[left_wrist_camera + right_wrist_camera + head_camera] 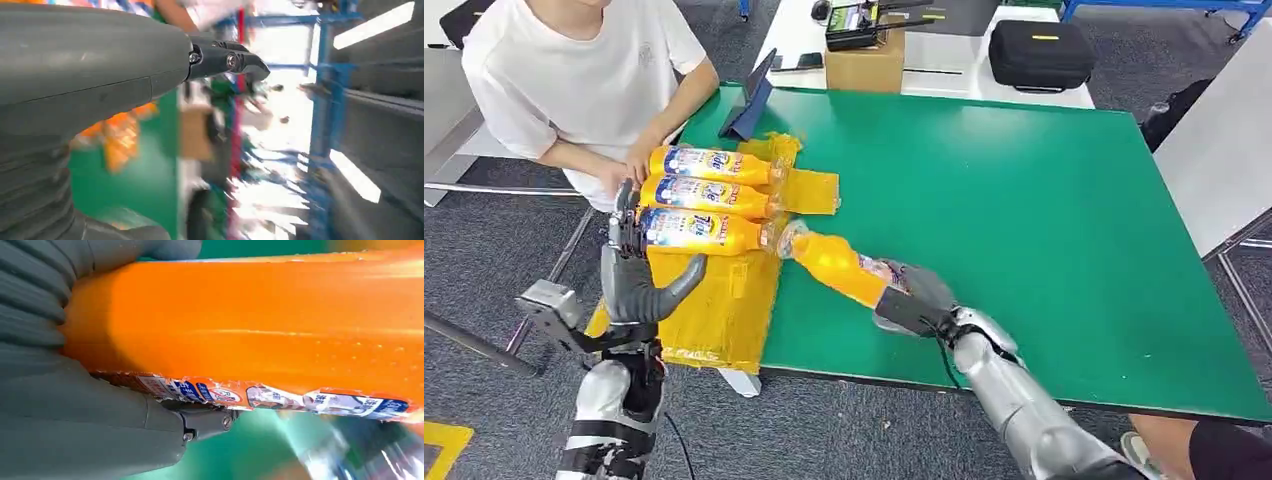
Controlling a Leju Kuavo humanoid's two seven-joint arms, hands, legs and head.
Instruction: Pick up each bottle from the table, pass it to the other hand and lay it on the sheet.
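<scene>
Person's hand (pixel 629 165) touching—seemingly—the bottles (pixel 709 197) on the sheet (pixel 714 300).

Four orange bottles (pixel 707 164) (three on the one yellow sheet (pixel 714 300)), one cardboard box (pixel 864 66), one black case (pixel 1040 54).

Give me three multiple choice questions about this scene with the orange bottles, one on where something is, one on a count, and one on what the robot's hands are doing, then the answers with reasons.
1. Where do the laid-down bottles rest?
A. on the yellow sheet
B. on the cardboard box
C. on the floor

2. How many orange bottles lie on the sheet?
A. one
B. three
C. five

3. Which hand holds a bottle?
A. left
B. right
C. neither

Answers:
1 A, the bottles lie side by side on the yellow sheet at the green table's left end.
2 B, three lie there, apart from the held one.
3 B, the right hand grips an orange bottle, while the left hand holds nothing.
</scene>
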